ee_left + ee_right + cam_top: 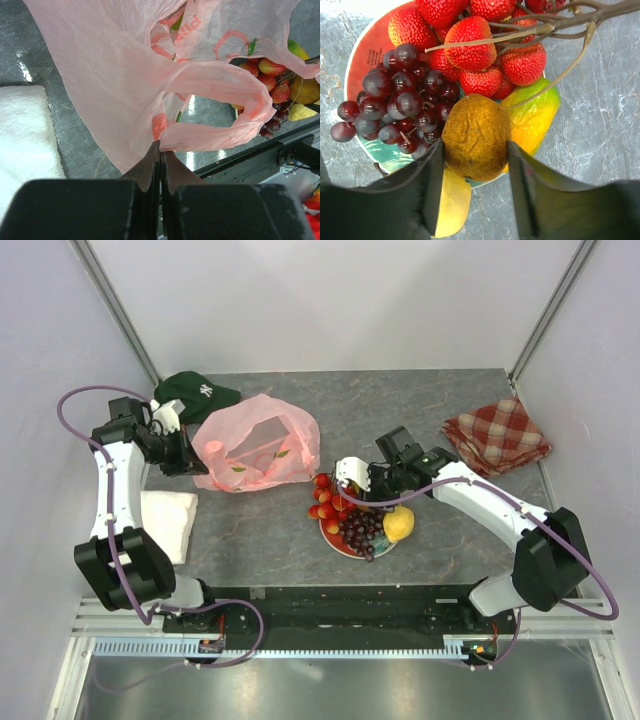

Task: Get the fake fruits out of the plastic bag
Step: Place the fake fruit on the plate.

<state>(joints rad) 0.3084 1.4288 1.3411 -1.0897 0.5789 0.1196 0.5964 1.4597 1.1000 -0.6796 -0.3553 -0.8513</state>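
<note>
Release of the brown kiwi (476, 125), clamped in the partly closed right gripper (475, 150) just above the plate (367, 50) of grapes (405, 105), should be low and gentle while the left gripper (159, 150), pinched tight on the pink plastic bag (110, 85), holds it aside.

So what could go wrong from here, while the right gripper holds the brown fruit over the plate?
1. The brown fruit in the right gripper is round, and the plate is crowded with grapes and strawberries; once released, it may roll off.
2. The strawberry stems lie near the fingers; pulling away could snag them.
3. The left gripper pinches only a thin fold of the bag, which may slip.
</note>
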